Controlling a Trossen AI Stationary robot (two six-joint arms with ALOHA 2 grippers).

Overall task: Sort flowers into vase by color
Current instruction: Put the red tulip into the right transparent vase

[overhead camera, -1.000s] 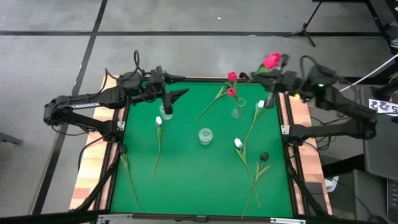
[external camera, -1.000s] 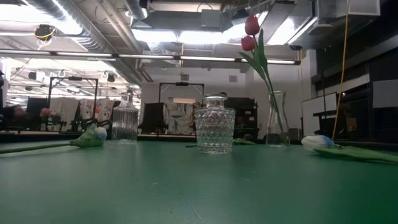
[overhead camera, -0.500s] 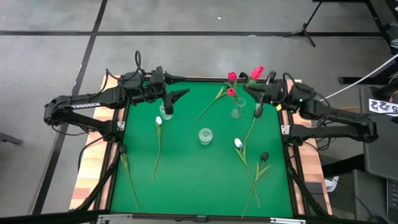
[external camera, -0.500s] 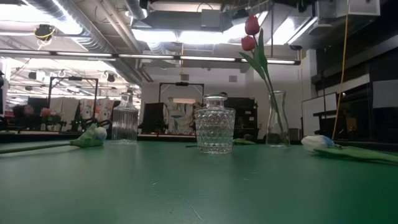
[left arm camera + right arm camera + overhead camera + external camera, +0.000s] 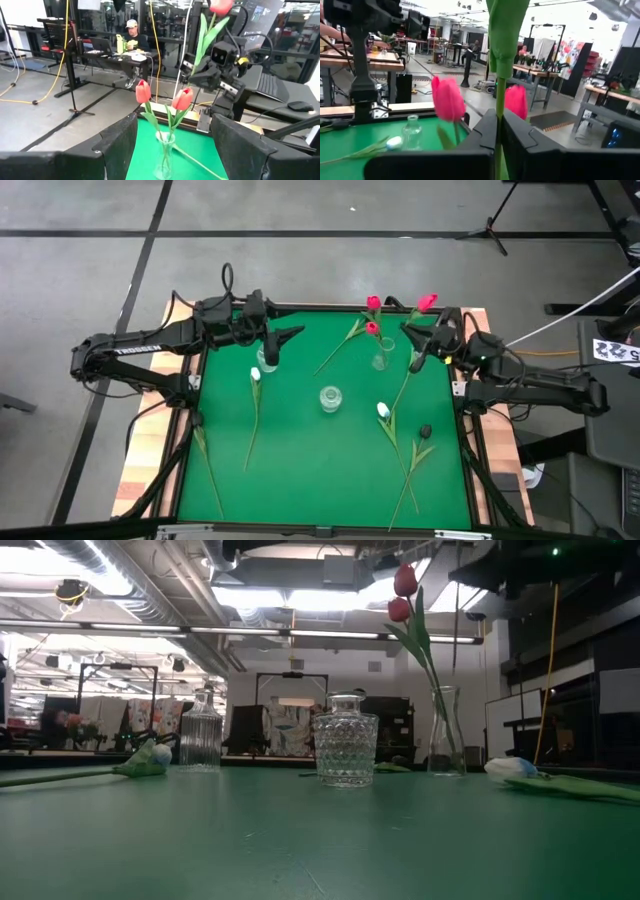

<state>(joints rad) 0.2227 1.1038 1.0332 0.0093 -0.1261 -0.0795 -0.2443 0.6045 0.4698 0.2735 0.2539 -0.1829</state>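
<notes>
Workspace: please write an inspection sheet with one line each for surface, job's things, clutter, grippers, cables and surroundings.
Surface: green mat on a wood-edged table.
Job's things: two red tulips stand in the right vase; the middle vase and left vase look empty; white tulips and two dark tulips lie on the mat.
Clutter: nothing seen.
Grippers: right gripper is shut on a red tulip's stem, near the right vase; left gripper is open, over the back of the mat, left of centre.
Cables: yellow cord on the floor beyond.
Surroundings: seated person at a desk, tripod.
</notes>
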